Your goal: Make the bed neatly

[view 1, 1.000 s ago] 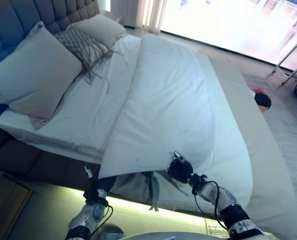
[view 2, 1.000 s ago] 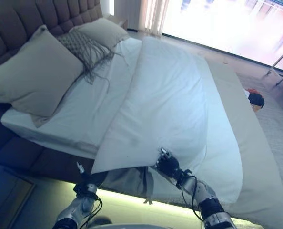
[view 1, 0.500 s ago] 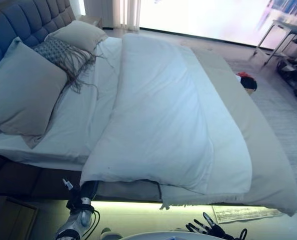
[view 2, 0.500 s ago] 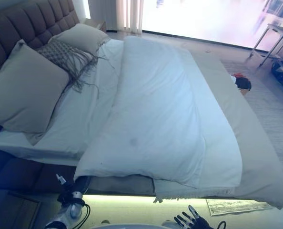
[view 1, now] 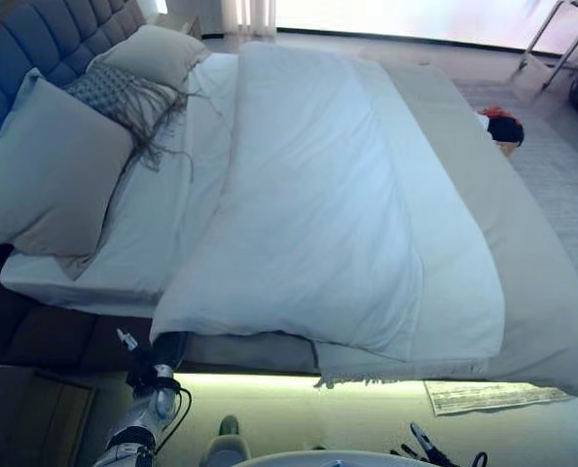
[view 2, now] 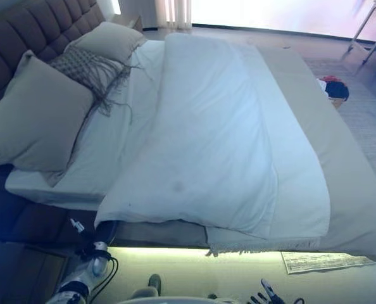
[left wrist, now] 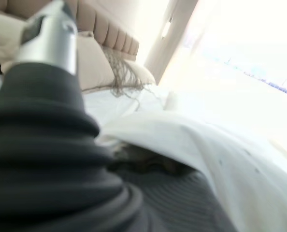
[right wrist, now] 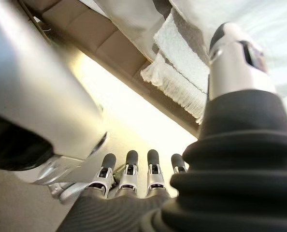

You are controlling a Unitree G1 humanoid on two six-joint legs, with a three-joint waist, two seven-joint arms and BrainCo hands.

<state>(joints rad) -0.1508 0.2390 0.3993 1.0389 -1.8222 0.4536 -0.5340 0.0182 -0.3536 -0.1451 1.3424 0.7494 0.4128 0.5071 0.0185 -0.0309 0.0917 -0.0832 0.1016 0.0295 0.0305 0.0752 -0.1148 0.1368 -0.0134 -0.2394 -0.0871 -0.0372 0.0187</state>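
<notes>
The white duvet (view 1: 318,214) lies spread over the bed (view 1: 552,321). Its near corner hangs over the left hand (view 1: 162,352) — whether those fingers grip is hidden. The right hand (right wrist: 134,181), fingers straight, hangs apart below the bed edge.

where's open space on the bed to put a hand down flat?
Free: the bare sheet between the pillows and the folded duvet, and the beige blanket strip across the foot end. Crowded: the headboard end, with the big pillow, fringed cushion and small pillow.
</notes>
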